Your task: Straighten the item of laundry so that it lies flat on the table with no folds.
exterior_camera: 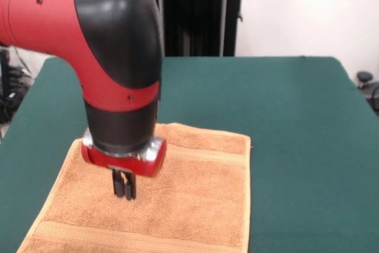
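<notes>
Towel (189,205): orange-tan terry, lies on the table (296,117) in the near-left part of the front view, roughly 7 o'clock from table centre. It looks already spread: the far edge is wavy and the right edge fairly straight, with a clean corner at about 1 o'clock of the towel. The near-left corner runs out of frame at 7 o'clock, so I can't confirm that part is flat. A woven band shows near the far hem and another near the near edge. No obvious folds or ridges on the visible surface. No tag in sight.

Handling, my read: light, limp, high-friction pile on felt-like green cloth. It won't slide freely; it will drag and bunch if pushed. Not fragile. Best pinch points are the hemmed edges and corners, since they're a bit stiffer and thicker than mid-cloth. Pinching mid-panel would just lift a tent and likely make a new wrinkle. To remove any residual fold, grab a corner and pull outward, low and parallel to the table.

Gripper (125,194): hangs over the towel's left-centre, about 9 o'clock from towel middle. The black fingers (120,186) are pressed close together, with no gap visible between them and nothing held. The tips sit at or just above the pile; I can't tell if they touch.

The arm's big red-and-black elbow hides part of the towel's far edge, so that part is unverified.
</notes>
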You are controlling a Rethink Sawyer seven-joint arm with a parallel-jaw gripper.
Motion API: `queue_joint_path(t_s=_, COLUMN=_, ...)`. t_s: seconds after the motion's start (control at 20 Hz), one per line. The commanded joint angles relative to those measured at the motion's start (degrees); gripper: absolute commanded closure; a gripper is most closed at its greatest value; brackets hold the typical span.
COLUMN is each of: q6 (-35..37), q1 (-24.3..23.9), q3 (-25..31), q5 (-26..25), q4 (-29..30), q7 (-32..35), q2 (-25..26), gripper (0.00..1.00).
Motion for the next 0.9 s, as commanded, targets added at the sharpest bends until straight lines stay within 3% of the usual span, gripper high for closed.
queue_joint_path(t_s=0.05, q6=-6.5, q1=-3.7, q3=4.4, q5=-0.8, q4=25.7, q7=-1.5, q2=-11.0, gripper=1.00)
queue_joint_path(t_s=0.5, q6=-18.8, q1=-10.0, q3=7.3, q5=-6.2, q4=37.0, q7=-3.7, q2=-15.1, gripper=1.00)
queue_joint_path(t_s=0.9, q6=-22.6, q1=-11.2, q3=8.9, q5=-8.9, q4=37.5, q7=-1.2, q2=-13.4, gripper=1.00)
